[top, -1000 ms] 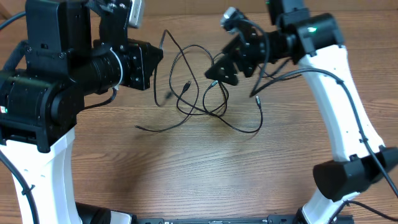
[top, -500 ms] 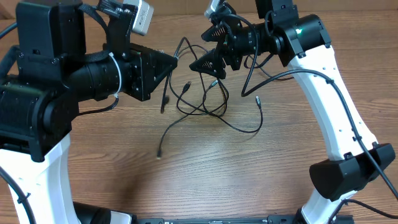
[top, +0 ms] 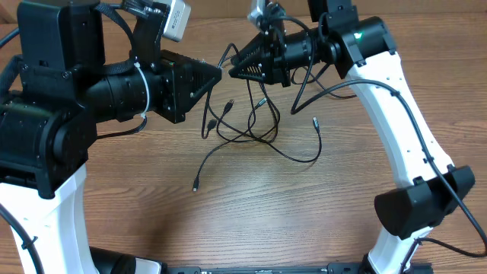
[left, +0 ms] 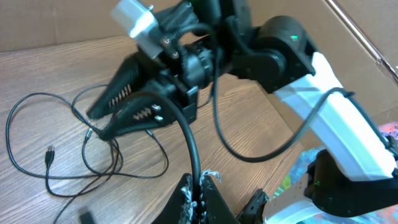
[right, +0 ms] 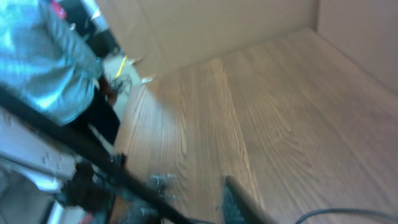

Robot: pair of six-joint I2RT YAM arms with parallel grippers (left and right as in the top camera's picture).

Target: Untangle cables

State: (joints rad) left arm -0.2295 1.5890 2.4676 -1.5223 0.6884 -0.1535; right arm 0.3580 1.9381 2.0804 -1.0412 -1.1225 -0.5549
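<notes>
Overhead, the cables [top: 253, 135] hang as a loose tangle below the two tools, their lower loops and plug ends lying on the wooden counter [top: 259, 213]. The left tool [top: 218, 73] is pinched narrow on one strand, as the left wrist view shows. The right tool [top: 234, 67], just beside it and raised off the counter, is still closing on the same strand at its tips. The right wrist view is blurred.

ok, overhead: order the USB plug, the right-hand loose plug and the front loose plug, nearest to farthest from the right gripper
Ends of the cables, from the right gripper:
1. USB plug, just robot-side of the jaws.
2. Right-hand loose plug, out to the right.
3. Front loose plug, front left, lying alone.
</notes>
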